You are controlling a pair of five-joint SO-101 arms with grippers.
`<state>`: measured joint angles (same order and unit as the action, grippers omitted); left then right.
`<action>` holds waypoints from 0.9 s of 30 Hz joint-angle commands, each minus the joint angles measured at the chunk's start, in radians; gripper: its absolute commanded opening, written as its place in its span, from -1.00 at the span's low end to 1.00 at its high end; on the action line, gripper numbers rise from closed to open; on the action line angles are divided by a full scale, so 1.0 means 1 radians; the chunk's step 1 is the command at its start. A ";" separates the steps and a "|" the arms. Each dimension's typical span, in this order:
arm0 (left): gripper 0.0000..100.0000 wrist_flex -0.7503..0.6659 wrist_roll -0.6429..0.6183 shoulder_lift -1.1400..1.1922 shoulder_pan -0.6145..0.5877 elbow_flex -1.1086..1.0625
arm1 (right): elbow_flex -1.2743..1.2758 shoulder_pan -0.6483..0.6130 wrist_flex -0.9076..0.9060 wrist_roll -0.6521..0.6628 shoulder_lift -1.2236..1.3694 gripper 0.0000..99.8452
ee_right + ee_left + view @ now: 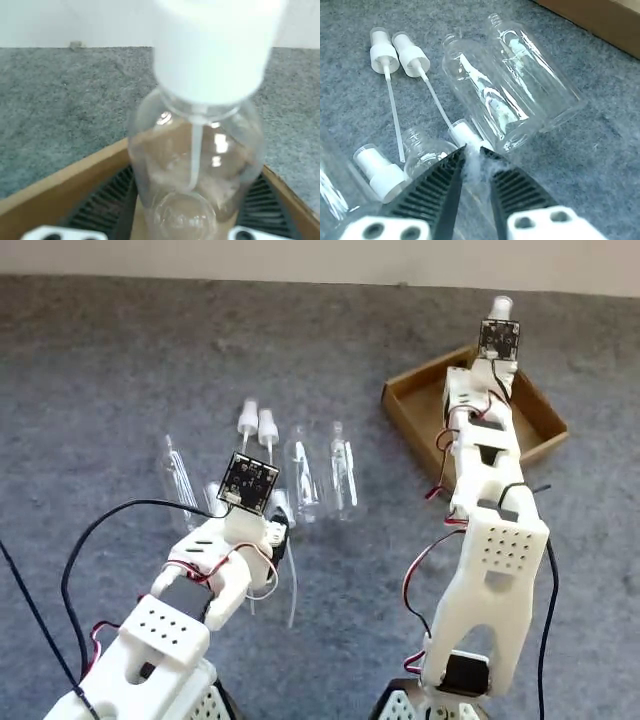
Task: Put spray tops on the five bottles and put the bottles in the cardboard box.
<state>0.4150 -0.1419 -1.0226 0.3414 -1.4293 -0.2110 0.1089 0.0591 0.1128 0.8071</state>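
My right gripper [190,187] is clamped on a clear bottle [195,145] over the cardboard box [60,185]. Can't tell if it's touching the box floor. The bottle's spray top [215,45] is a white blur right up against my wrist camera. From the high view my arm covers the bottle's body.

My left gripper [475,152] is shut above the mat, and just past its fingertips lies a white cap [465,134]. The high view adds a thin tube [293,590] trailing back from it. Two loose tops [384,50] and open bottles [490,95] lie just beyond on the grey mat [100,360].
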 commanded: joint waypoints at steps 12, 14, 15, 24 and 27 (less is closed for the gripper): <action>-0.98 -0.021 0.006 -0.004 -0.005 0.005 | -0.102 0.015 -0.196 0.009 -0.091 -0.48; -0.98 -0.021 0.006 -0.004 -0.005 0.007 | -0.101 0.015 -0.222 0.012 -0.104 -0.48; -0.98 -0.021 0.006 -0.004 -0.005 0.007 | -0.101 0.015 -0.229 0.012 -0.110 -0.48; -0.98 -0.018 0.006 -0.004 -0.005 0.007 | -0.101 0.022 -0.229 0.012 -0.159 -0.48; -0.98 -0.018 0.006 -0.004 -0.005 0.007 | -0.101 0.024 -0.229 0.014 -0.183 -0.48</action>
<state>0.4150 -0.1419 -1.0226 0.3414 -1.4293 -0.2493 0.1181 -0.1665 0.1128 0.7273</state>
